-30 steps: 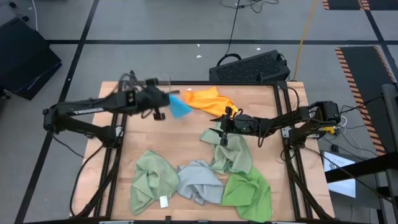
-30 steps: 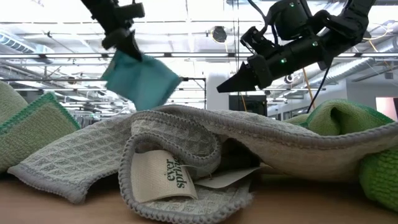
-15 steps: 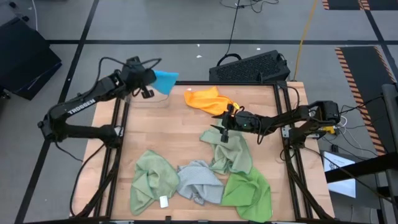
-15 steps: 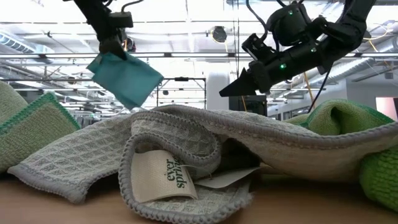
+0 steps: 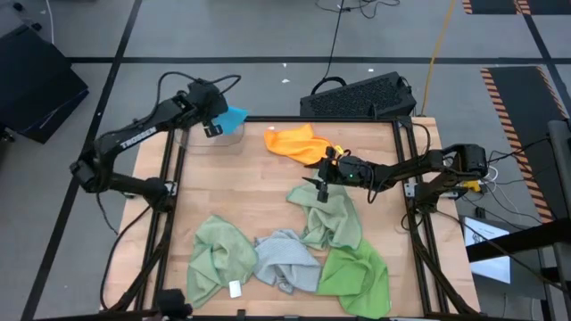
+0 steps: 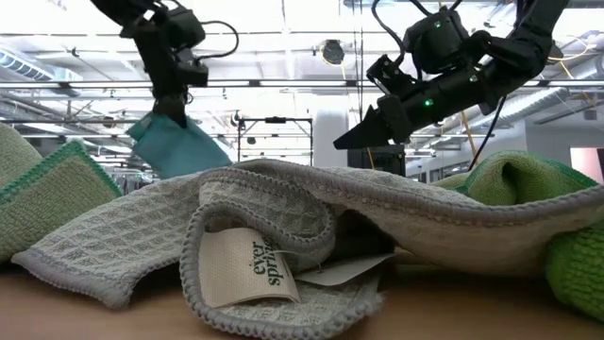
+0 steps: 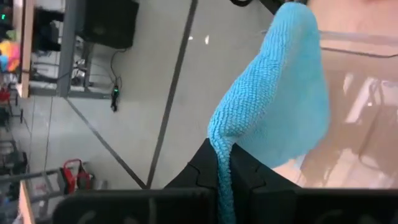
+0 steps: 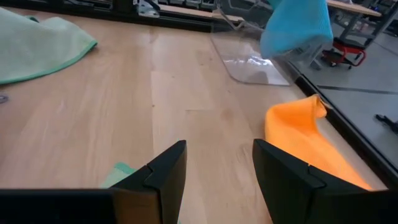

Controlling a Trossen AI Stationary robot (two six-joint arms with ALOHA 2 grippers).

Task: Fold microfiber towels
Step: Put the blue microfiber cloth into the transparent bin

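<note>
Robotics lab: taped concrete floor (image 5: 223, 36), exposed ceiling trusses (image 6: 283, 57).

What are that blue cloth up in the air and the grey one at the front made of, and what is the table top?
The blue cloth, pinched in the left gripper, looks like soft microfiber with a fine looped nap. The grey cloth shows a waffle weave with a stitched edge, probably also microfiber. The table top looks like pale wood with visible grain and plank seams, smooth finish.

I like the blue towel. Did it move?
Yes. The blue towel, pinched in the left gripper, went toward the table's far left corner.
</note>
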